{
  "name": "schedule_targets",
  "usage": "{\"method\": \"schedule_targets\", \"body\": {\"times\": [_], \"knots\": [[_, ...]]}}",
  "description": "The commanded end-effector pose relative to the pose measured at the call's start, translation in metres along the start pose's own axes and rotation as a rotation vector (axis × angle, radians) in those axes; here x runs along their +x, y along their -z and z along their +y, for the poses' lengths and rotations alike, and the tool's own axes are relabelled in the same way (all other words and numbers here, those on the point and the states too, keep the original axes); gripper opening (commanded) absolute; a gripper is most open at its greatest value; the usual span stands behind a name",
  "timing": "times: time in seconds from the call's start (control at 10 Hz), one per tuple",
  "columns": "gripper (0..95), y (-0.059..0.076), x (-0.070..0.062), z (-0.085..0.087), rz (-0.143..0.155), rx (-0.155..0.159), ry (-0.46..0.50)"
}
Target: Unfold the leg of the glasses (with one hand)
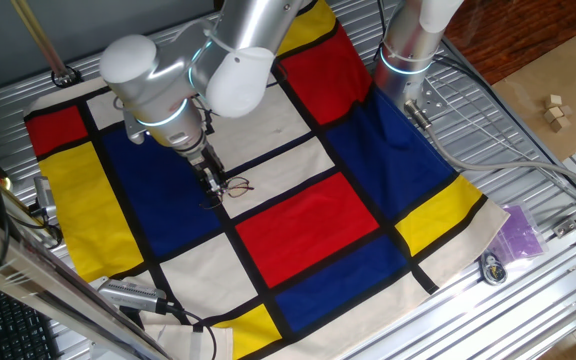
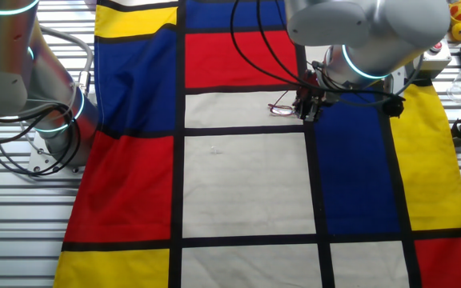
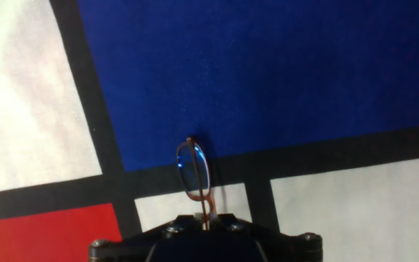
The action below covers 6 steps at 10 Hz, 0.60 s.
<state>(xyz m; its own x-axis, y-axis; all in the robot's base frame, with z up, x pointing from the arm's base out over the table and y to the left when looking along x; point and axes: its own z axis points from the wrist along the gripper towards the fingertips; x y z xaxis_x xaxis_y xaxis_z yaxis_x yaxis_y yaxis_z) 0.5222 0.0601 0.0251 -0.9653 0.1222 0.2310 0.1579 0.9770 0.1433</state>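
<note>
While gripper [image 3: 208,217] pinches glasses [image 3: 193,169], its fingertips stay hidden.

The hand [image 3: 209,222] perhaps hides the glasses' [image 3: 194,169] near lens.

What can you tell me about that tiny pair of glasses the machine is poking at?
The glasses are a very small pair with a thin wire frame, reddish-brown up close, and clear oval lenses. They sit on the checked cloth near a black line where a white square meets a blue one. The gripper is right at the middle of them. In the hand view one lens stands on edge, its wire running down into the fingers, which seem to pinch it. The second lens is hidden there.
</note>
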Motion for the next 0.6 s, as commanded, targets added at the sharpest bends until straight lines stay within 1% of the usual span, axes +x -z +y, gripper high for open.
{"method": "schedule_targets", "body": {"times": [0.1,0.3,0.4,0.6], "knots": [[0.0,-0.0002,0.0,0.0002,-0.004,-0.001,0.003],[0.0,-0.0003,-0.0001,0.0004,-0.004,-0.001,0.004],[19.0,-0.0003,-0.0001,0.0004,-0.004,-0.001,0.004],[19.0,-0.0002,-0.0002,0.0004,-0.007,-0.002,0.005]]}}
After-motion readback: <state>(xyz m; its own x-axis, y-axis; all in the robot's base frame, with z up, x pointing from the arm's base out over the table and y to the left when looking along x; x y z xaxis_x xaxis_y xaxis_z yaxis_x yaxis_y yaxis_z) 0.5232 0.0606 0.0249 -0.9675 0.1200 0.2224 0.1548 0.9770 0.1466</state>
